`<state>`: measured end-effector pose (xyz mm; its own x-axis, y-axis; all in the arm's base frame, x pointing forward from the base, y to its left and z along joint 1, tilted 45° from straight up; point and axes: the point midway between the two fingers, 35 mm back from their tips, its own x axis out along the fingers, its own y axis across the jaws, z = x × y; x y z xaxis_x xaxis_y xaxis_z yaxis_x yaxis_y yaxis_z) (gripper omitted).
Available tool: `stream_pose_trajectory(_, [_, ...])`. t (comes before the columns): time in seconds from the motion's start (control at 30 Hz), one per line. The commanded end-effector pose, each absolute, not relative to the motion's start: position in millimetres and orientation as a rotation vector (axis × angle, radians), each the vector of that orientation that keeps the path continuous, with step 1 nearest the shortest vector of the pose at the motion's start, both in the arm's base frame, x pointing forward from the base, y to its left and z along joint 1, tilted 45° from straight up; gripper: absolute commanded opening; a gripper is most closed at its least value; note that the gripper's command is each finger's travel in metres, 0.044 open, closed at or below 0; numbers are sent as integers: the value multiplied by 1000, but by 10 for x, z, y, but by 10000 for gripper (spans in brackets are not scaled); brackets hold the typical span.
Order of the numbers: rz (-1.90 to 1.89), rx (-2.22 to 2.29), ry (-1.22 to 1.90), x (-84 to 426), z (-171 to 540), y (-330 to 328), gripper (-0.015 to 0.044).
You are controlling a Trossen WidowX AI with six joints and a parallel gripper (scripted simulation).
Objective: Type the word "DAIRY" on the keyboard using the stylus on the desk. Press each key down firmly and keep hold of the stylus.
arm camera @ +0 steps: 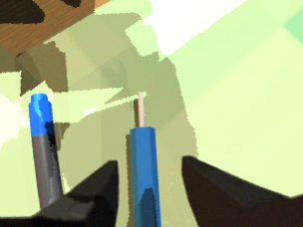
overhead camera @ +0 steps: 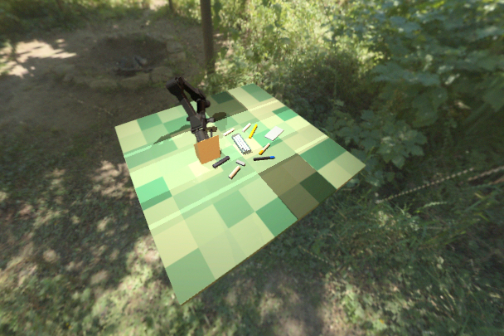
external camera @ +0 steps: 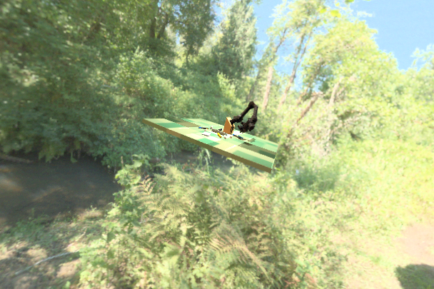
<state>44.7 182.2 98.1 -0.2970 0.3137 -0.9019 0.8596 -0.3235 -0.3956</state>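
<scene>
A blue stylus (arm camera: 143,144) with a thin pale tip lies on the desk in the wrist view, its tip pointing up the picture. My gripper (arm camera: 150,166) is open, with one fingertip on each side of the stylus and a gap on both sides. The gripper holds nothing. In the top view the gripper is small and dark beside the arm, behind the wooden block. The small white keyboard (overhead camera: 241,143) lies in the middle of the desk (overhead camera: 232,244), to the right of the arm. It is not in the wrist view.
A dark marker with a blue cap (arm camera: 41,116) lies left of the stylus. A wooden block (overhead camera: 207,149) (arm camera: 65,17) (external camera: 228,125) stands close by. Around the keyboard lie a yellow marker (overhead camera: 253,131), a white pad (overhead camera: 274,133), a black cylinder (overhead camera: 220,162) and a blue-tipped dark pen (overhead camera: 263,158).
</scene>
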Motion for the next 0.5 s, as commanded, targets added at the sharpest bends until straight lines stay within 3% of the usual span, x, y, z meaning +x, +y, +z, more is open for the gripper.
stream_pose_trajectory(0.0, [-1668, 1504, 1465, 446, 943, 1841, 150])
stream_pose_trajectory(0.47, [-1668, 1504, 1465, 440, 879, 1927, 150])
